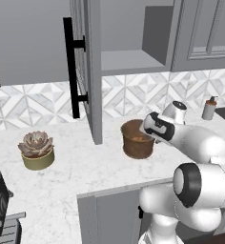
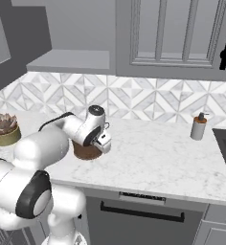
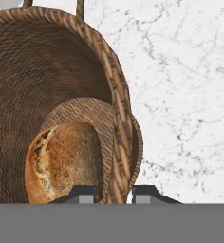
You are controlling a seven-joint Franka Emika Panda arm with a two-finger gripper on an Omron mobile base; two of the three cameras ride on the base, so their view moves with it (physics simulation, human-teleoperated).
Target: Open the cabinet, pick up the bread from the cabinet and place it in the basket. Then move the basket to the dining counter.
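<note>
Bread [image 3: 64, 161] already in basket [image 3: 42, 71] lower left of hand view, gripper [image 3: 115, 193] pinched on the right rim wall; lift straight, keep level, clear open cabinet [image 1: 93, 71] door before swinging.

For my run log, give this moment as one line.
cabinet: open | bread: in basket | gripper: jaws astride basket rim | basket on tiled-wall counter

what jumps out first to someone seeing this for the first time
The brown basket on the marble counter, with the bread already lying inside it. The end effector straddles the basket's rim, one finger on each side. Behind, the cabinet stands wide open.
</note>
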